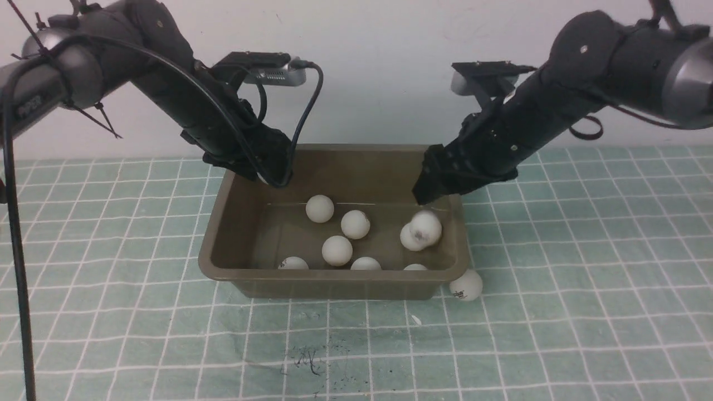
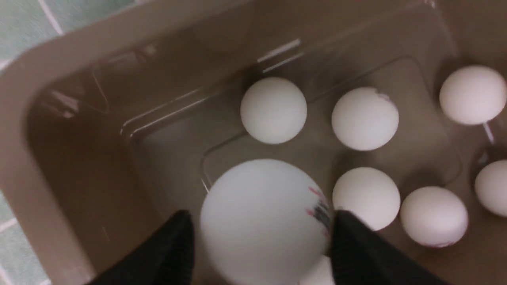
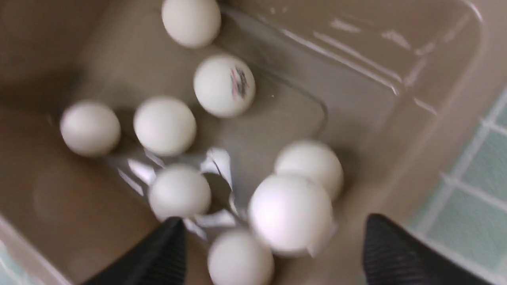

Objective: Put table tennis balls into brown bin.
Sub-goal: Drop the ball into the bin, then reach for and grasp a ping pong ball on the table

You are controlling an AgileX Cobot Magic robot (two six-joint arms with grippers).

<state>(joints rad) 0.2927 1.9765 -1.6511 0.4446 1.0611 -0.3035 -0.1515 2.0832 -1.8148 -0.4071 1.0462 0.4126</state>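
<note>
Right now my left gripper (image 2: 263, 217) is hanging over the far left corner of the brown bin (image 1: 334, 285). Its fingers (image 2: 166, 253) are pinching the held ball (image 2: 261, 221) from both sides, with the ball's dark and red print showing beside one pad.

Below it the table tennis balls (image 1: 337, 250) are lying loose on the bin's glossy floor. Going left to right in the front view, one is peeking over the near rim, one is sitting towards the far wall, one is lying in the middle, one just beyond it, and two more are showing above the near rim. Towards the right end another ball is resting on the floor. The blurred ball (image 1: 426, 227) is overlapping it, just under my right gripper (image 3: 275, 233). That gripper is standing wide apart and gripping nothing: in its wrist view the blurred ball is showing between the fingers (image 3: 158, 257) and touching neither.

Outside the bin, the stray ball (image 1: 465, 285) is lying on the mat (image 1: 557, 312), right against or just beside the near right corner. The mat is showing pale green with a white grid, and dark scuff marks (image 1: 306, 356) and a small white fleck (image 1: 416, 319) are lying in front of the bin. A plain white wall (image 1: 379, 72) is running behind everything.
</note>
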